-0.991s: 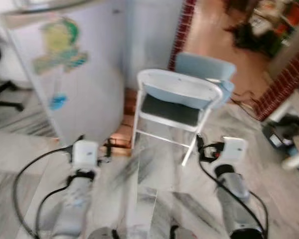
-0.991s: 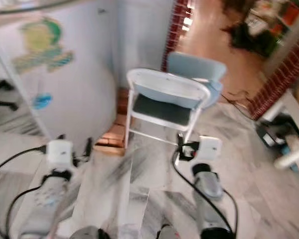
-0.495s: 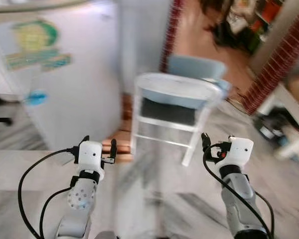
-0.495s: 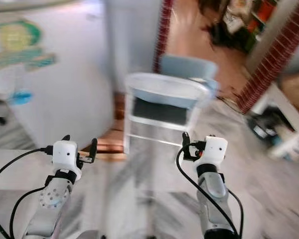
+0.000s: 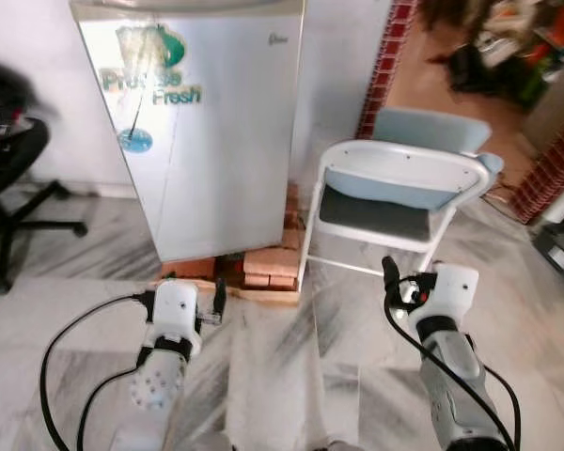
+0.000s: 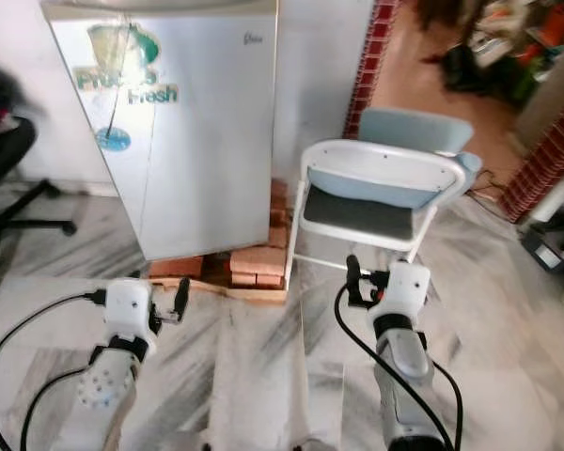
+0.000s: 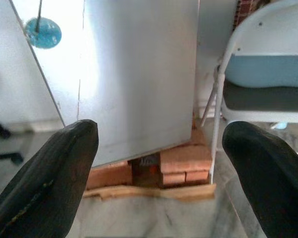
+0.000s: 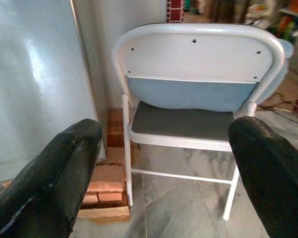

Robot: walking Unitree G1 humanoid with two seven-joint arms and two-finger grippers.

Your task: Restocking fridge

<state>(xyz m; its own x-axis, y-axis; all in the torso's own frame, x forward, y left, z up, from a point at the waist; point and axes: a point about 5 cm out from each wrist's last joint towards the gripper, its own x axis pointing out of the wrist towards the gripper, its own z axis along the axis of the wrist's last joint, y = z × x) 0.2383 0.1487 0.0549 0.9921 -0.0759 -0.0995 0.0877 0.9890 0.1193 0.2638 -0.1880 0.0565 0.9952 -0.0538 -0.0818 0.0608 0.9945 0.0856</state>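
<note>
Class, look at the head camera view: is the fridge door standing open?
No: the fridge door is shut flush, its front sticker facing the robot.

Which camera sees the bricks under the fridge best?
The left wrist view: the bricks sit close and sharp under the fridge. Both eye views show them smaller, from above; the right wrist view catches just a few beside the chair.

Bright, even daylight; the head views are mostly sharp, with slight motion smear on the marble floor (image 5: 291, 376) near the robot and on the black office chair (image 5: 9, 141) at far left. The fridge door (image 7: 139, 74) carries a soft pale glare patch. Faint shadow lies beneath the folding chair (image 6: 381, 202) and around the bricks (image 5: 263, 268). In both wrist views the black fingertips (image 8: 49, 183) are out of focus
</note>
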